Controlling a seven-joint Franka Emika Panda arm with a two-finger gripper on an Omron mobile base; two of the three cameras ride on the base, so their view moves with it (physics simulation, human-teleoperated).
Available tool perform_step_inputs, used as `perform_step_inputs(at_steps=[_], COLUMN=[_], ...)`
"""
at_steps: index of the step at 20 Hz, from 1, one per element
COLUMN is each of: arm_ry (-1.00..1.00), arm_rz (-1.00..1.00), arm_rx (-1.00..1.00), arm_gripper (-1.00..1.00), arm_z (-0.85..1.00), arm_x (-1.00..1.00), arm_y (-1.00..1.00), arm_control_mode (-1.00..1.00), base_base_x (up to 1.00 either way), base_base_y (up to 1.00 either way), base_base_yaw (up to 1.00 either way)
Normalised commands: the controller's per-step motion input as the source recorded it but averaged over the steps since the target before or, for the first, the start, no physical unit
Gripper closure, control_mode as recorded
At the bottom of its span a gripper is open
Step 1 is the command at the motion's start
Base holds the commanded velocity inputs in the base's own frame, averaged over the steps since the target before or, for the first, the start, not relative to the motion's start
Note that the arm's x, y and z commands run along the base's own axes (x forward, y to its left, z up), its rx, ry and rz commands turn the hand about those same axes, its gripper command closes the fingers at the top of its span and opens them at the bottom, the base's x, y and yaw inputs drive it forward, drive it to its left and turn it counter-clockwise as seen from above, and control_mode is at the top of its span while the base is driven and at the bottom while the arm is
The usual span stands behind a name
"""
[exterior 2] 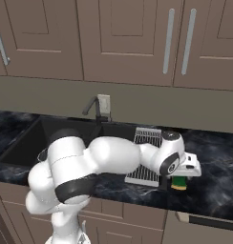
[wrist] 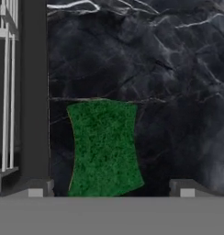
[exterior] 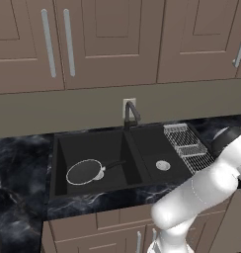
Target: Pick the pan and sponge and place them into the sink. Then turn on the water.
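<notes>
The pan (exterior: 85, 172) lies in the left bowl of the black sink (exterior: 63, 148), its black handle pointing right toward the divider. On the marble counter right of the sink rests the sponge (exterior 2: 179, 183), yellow with a green top (wrist: 104, 147). My gripper (exterior 2: 184, 177) hangs straight over it. In the hand view my gripper (wrist: 111, 190) is open, with one fingertip (wrist: 38, 188) on each side of the sponge and a gap between each tip and the sponge. No water falls from the faucet (exterior: 131, 113).
A wire dish rack (exterior: 186, 146) sits along the sink's right side, just left of the sponge (exterior 2: 146, 162). Brown wall cabinets hang above, and a wall outlet (exterior: 129, 105) is behind the faucet. The counter's front edge runs close to the sponge.
</notes>
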Motion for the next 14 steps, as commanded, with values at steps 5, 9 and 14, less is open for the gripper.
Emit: perform_step_inputs(at_steps=[5, 9, 14], arm_ry=[0.0, 0.0, 0.01], arm_rz=[0.03, 0.02, 0.0], arm_rx=[0.11, 0.08, 0.05], arm_gripper=[-1.0, -1.0, -1.0], arm_z=[-0.21, -0.23, -0.25], arm_x=[0.05, 0.1, 0.12], arm_y=[0.0, 0.0, -0.05], arm_control_mode=[-1.0, -1.0, -1.0], base_base_x=[0.0, 0.0, 0.0], base_base_y=[0.0, 0.0, 0.0], base_base_yaw=[0.0, 0.0, 0.0])
